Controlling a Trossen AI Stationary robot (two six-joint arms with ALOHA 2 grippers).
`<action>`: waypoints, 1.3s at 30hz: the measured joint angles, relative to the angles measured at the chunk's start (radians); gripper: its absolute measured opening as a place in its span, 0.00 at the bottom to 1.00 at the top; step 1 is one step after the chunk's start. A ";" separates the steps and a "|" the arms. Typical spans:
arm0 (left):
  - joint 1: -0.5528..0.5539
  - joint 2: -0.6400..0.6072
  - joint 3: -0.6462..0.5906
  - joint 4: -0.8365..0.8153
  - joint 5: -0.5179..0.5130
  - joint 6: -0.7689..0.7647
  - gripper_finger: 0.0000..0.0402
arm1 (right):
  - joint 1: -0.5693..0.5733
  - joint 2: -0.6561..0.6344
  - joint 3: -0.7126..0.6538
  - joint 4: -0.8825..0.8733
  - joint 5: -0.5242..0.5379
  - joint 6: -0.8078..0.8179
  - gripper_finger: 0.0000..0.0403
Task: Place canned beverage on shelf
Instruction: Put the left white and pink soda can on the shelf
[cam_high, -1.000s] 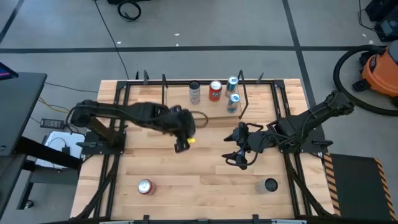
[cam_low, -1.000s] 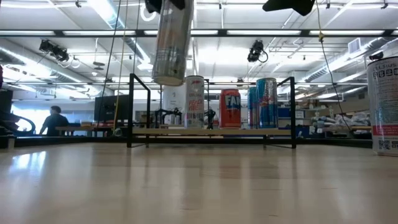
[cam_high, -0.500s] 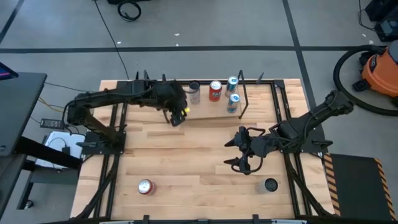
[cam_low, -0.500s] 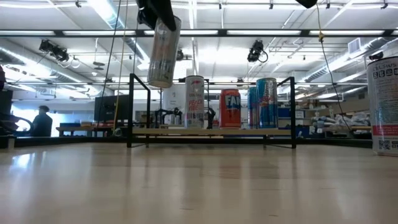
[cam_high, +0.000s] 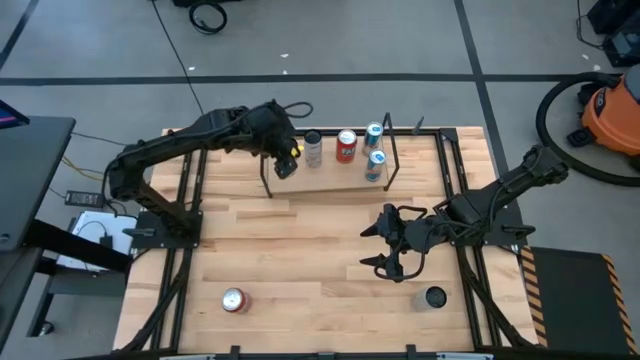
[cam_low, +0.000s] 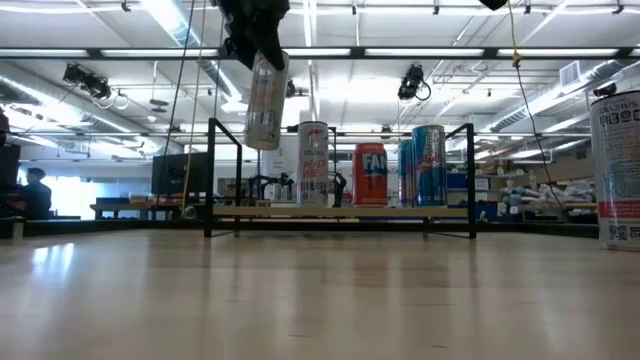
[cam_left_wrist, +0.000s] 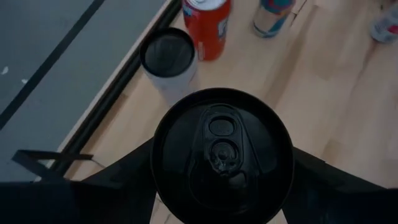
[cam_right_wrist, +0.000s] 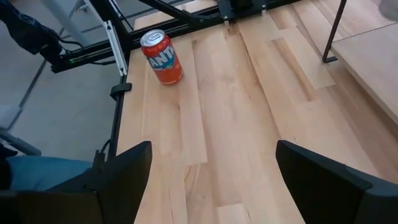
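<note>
The shelf (cam_high: 330, 178) is a low open rack of thin black rods framing a light wood board, standing at the far edge of the table, near its middle. The canned beverage (cam_low: 264, 100) is a tall, slim silver can with a dark top, held upright in the air above the shelf's left end, clear of the board (its base hangs well above the board in the low view). From the left wrist view its lid (cam_left_wrist: 222, 155) shows round and dark, with the pull tab intact. In the high view a yellow patch of the gripper (cam_high: 286, 165) is visible under the arm.
</note>
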 joint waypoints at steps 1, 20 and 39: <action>0.008 0.001 -0.012 0.013 0.009 0.006 0.65 | 0.000 0.000 0.000 0.000 0.000 -0.002 0.87; 0.138 0.002 -0.264 0.282 0.078 0.056 0.65 | 0.000 0.000 0.000 -0.001 0.000 -0.079 0.87; 0.256 0.002 -0.399 0.476 0.154 0.079 0.65 | 0.000 0.000 0.000 -0.001 0.000 -0.106 0.87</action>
